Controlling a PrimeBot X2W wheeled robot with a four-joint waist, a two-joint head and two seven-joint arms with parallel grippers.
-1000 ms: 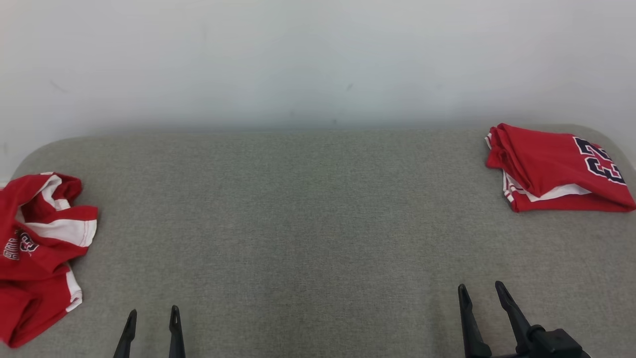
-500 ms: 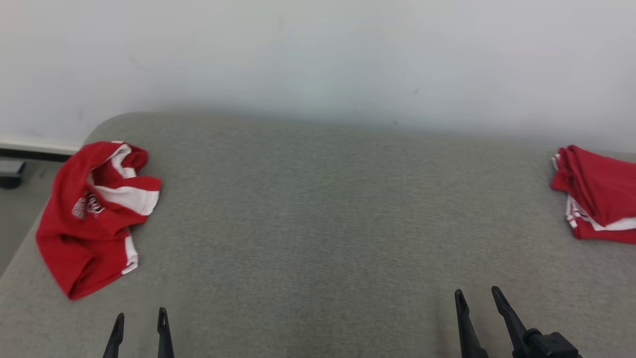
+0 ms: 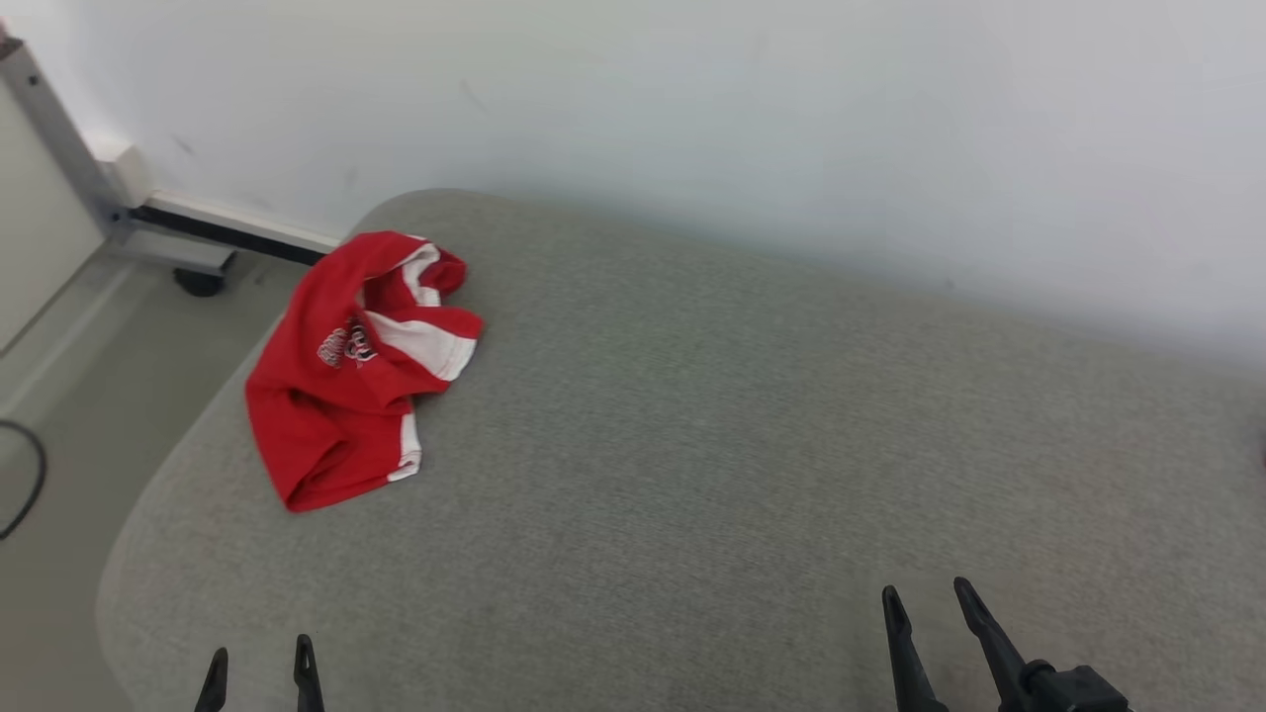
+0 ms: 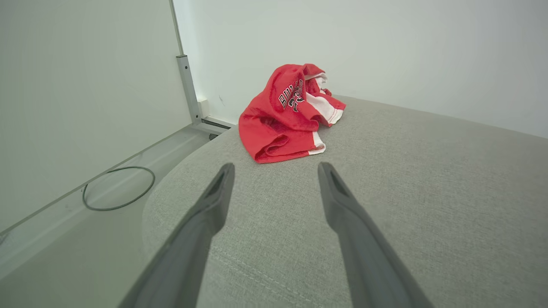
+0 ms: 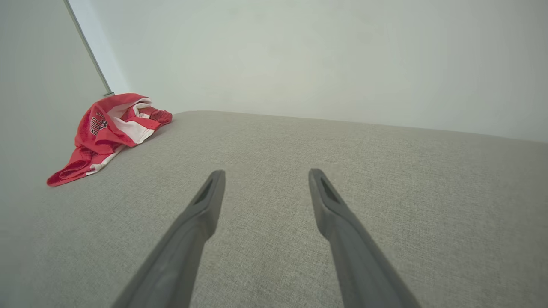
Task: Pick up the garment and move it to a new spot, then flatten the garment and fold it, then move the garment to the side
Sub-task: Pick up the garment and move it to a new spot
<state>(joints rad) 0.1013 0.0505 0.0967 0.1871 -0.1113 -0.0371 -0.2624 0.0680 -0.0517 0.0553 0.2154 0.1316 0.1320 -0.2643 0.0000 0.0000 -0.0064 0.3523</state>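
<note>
The garment, a bright red shirt with white panels and a dark printed logo, lies crumpled near the far left corner of the grey cushioned surface. My left gripper is open at the lower left, well short of it. The left wrist view has the garment a little ahead of the spread fingers, nothing between them. My right gripper is open at the lower right, far from the shirt. In the right wrist view the garment sits far off to the left, beyond the open gripper.
A white wall runs along the back of the surface. Left of the surface's rounded edge is bare floor with a black cable, a metal frame post and a dark wheel.
The head camera has swung left: the crumpled garment now sits further right in the picture, and the folded red shirt at the right has left the frame. Both grippers stay open.
</note>
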